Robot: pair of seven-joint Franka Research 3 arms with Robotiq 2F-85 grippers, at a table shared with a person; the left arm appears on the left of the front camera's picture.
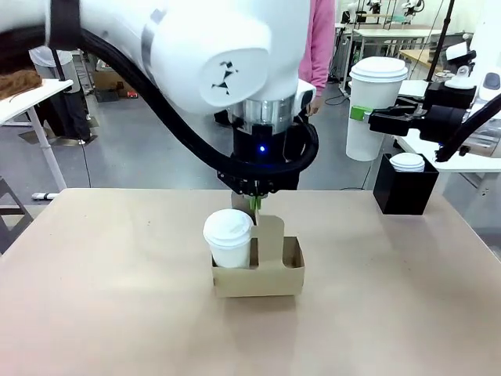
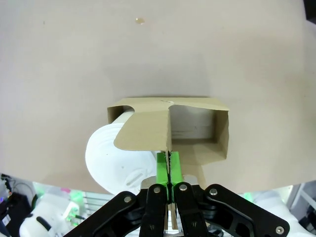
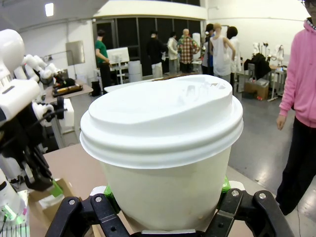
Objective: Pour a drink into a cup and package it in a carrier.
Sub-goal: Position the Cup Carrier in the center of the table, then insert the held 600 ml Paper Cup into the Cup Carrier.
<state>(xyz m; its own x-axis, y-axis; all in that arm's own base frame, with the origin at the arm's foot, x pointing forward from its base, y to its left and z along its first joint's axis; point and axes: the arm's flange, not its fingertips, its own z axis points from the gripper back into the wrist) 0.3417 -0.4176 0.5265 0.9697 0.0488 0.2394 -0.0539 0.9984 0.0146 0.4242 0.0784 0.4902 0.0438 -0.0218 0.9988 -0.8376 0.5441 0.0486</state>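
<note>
The brown cardboard carrier (image 1: pixel 270 278) hangs a little above mid-table with one lidded white cup (image 1: pixel 228 235) in its left slot; the right slot is empty. My left gripper (image 1: pixel 256 205) comes down from above and is shut on the carrier's upright handle tab (image 2: pixel 148 131), green pads pinching its edge. In the left wrist view the gripper (image 2: pixel 168 165) meets the tab beside the cup's lid (image 2: pixel 108 155). My right gripper (image 1: pixel 366 117) holds a second lidded white cup (image 1: pixel 376 110) in the air at the right, and its fingers (image 3: pixel 111 200) clasp that cup (image 3: pixel 163 148). The jug with the drink is out of view.
A black box (image 1: pixel 405 192) with a white lid on top (image 1: pixel 407 162) stands at the table's right edge, below the raised cup. A person in a pink top (image 1: pixel 321 39) stands at the far side. A small drop (image 2: pixel 140 20) marks the table.
</note>
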